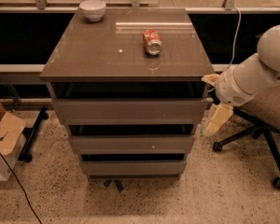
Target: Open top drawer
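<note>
The top drawer (129,110) is the widest grey-taupe front, just under the cabinet top (98,55). It sits pushed in, with a dark gap above it. My gripper (214,99) is to the right of the cabinet, level with the top drawer's right end and close to the cabinet's right corner. It is open and empty, with one cream finger (218,118) hanging down and the other near the top's edge. The white arm (252,76) reaches in from the right.
A white bowl (92,9) stands at the back left of the cabinet top and a red can (152,42) lies near its middle. Two narrower drawers (130,143) sit below. An office chair (266,120) stands behind the arm, and cardboard boxes (2,134) are on the floor at left.
</note>
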`<state>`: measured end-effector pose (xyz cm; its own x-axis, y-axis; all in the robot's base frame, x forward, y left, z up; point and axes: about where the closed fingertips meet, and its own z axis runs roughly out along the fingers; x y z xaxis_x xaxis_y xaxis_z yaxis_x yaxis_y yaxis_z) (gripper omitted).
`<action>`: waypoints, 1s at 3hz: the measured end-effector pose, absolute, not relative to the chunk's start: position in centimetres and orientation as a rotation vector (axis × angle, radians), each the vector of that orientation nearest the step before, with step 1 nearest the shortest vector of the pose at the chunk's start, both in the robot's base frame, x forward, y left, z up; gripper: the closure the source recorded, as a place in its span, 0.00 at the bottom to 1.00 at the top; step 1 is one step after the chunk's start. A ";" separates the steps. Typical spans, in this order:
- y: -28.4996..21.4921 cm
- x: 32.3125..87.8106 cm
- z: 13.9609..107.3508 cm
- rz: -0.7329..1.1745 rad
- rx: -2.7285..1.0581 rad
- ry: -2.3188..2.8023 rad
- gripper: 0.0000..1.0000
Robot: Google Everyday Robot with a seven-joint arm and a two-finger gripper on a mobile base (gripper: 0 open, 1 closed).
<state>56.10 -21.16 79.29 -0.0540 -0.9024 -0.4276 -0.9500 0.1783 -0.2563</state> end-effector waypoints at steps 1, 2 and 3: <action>-20.6 56.7 76.8 0.159 -1.724 1.995 0.00; -19.8 58.1 74.8 0.187 -1.698 1.994 0.00; -19.1 59.4 74.2 0.201 -1.680 1.977 0.00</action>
<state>59.45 -19.07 74.19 -0.0838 -0.8717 -0.4829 -0.9509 0.2148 -0.2227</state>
